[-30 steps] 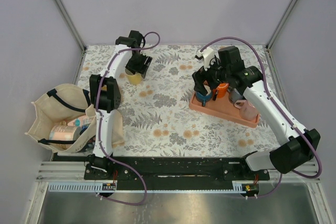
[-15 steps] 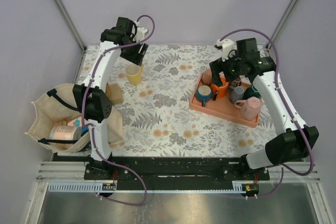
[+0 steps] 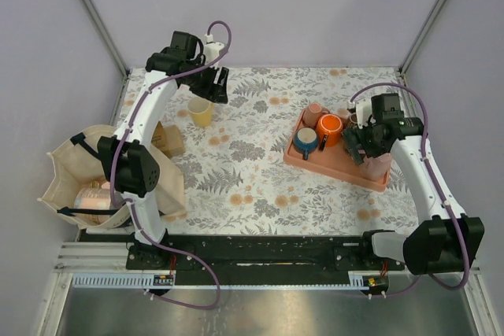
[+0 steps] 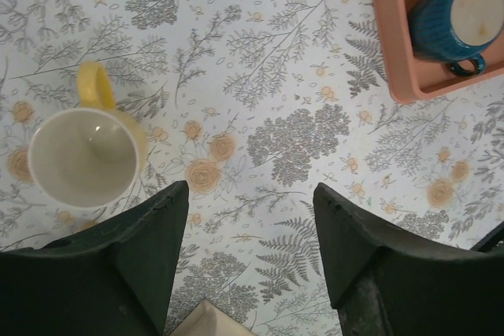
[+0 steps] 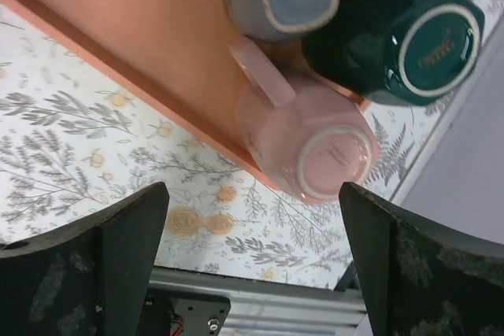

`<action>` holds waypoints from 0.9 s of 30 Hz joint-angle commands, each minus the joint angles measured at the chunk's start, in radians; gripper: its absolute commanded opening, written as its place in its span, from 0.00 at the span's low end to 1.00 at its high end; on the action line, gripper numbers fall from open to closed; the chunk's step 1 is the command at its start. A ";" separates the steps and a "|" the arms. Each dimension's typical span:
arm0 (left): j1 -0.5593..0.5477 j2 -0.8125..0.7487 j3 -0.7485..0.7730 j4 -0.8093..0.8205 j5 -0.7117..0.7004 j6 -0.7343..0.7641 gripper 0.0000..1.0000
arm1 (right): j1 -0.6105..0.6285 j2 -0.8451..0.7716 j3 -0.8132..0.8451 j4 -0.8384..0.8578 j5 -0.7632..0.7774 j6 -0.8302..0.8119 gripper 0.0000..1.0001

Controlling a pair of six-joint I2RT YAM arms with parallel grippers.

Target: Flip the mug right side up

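I see L gripper (image 4: 248,194) + R gripper (image 5: 253,190) spread, empty; R above inverted pink mug (image 5: 311,143), green mug (image 5: 394,37) just beside it

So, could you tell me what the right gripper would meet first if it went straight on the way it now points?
Most likely the upside-down pink mug at the edge of the tray: it lies between the right gripper's open fingers in the wrist view, slightly off-centre, so exact contact is uncertain.

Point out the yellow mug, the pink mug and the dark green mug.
yellow mug (image 4: 83,159): left wrist view, on its pale inside.
pink mug (image 5: 337,161): right wrist view, on its upturned base.
dark green mug (image 5: 437,50): right wrist view, on its upturned base.
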 commanded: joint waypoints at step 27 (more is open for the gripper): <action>-0.132 -0.165 -0.157 0.177 0.338 0.075 0.66 | -0.165 0.215 0.041 0.022 -0.087 0.083 0.87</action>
